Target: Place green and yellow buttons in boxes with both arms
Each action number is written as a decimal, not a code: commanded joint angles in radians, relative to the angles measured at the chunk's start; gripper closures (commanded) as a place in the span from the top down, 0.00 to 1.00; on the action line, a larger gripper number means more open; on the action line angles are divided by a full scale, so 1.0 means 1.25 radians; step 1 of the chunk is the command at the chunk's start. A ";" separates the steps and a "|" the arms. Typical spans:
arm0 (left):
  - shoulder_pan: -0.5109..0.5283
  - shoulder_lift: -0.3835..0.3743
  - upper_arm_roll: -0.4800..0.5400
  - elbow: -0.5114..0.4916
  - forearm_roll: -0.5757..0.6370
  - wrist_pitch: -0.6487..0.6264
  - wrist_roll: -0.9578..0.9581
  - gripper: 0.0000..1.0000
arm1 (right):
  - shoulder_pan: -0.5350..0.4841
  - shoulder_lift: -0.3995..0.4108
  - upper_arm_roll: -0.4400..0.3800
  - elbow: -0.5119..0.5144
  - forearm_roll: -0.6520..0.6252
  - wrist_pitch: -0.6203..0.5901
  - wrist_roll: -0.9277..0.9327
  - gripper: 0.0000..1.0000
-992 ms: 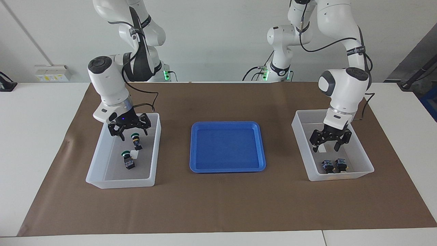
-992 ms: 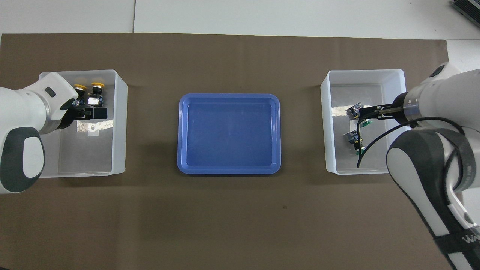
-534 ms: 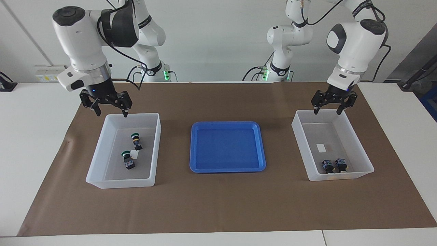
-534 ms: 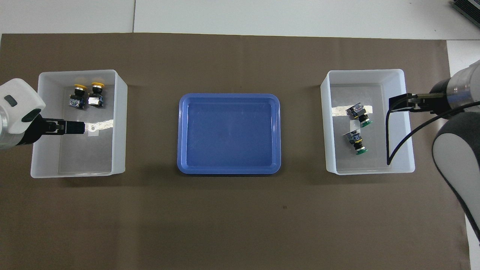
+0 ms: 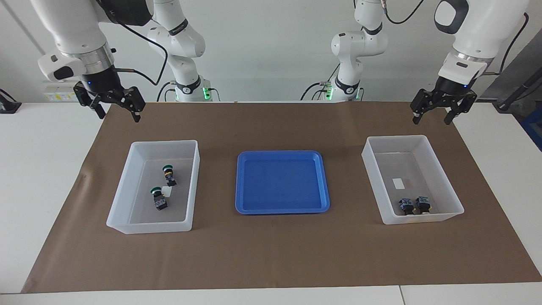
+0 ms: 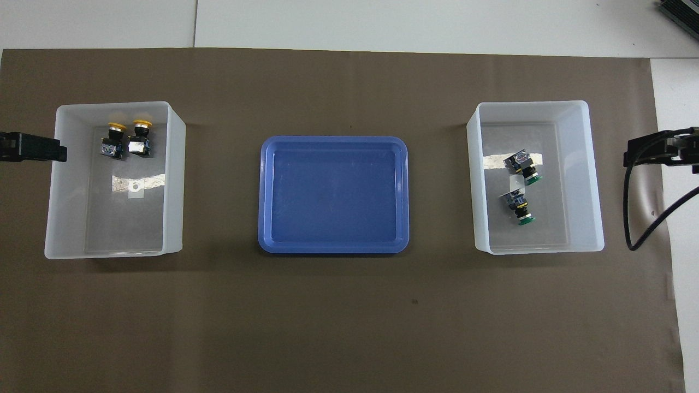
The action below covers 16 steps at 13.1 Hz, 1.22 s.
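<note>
Left gripper: upper right of the facing frame, raised above the corner of the brown mat at the left arm's end, fingers spread wide, nothing between them. In the overhead frame only its tip shows at the left edge, just beside the box there.

Right gripper: upper left of the facing frame, raised above the mat's edge at the right arm's end, fingers spread wide and empty. In the overhead frame it shows at the right edge.

Box at the left arm's end: lower right of the facing frame, resting on the mat, a small white sticker on its floor.

Yellow buttons: two, side by side in that box, in the part farther from the robots; caps seen in the overhead frame at upper left.

Box at the right arm's end: left of centre in the facing frame, on the mat.

Green buttons: two, lying apart from each other on that box's floor, near its middle.

Blue tray: centre of both frames, between the two boxes, nothing in it.

Tabletop: white, showing around the mat.
</note>
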 commanded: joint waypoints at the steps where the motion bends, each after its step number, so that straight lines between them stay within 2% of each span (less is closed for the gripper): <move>1: -0.001 0.019 -0.004 0.029 0.009 -0.087 0.011 1.00 | 0.074 -0.018 -0.075 0.002 -0.005 -0.049 0.003 1.00; 3: -0.002 -0.004 -0.005 -0.003 0.009 -0.134 0.011 1.00 | 0.084 -0.021 -0.084 -0.001 -0.004 -0.065 0.004 1.00; 5: -0.002 -0.024 -0.005 -0.037 0.009 -0.152 0.012 1.00 | 0.131 -0.021 -0.135 -0.003 -0.001 -0.073 0.003 1.00; 6: -0.001 -0.025 -0.005 -0.035 0.010 -0.150 0.018 1.00 | 0.132 -0.023 -0.155 -0.004 0.048 -0.092 0.004 1.00; 10: 0.008 -0.013 -0.004 -0.020 0.016 -0.111 0.025 1.00 | 0.135 -0.029 -0.161 -0.010 0.061 -0.104 0.010 1.00; 16: -0.001 -0.013 -0.005 -0.017 0.048 -0.119 0.028 1.00 | 0.136 -0.033 -0.158 -0.014 0.044 -0.101 -0.017 1.00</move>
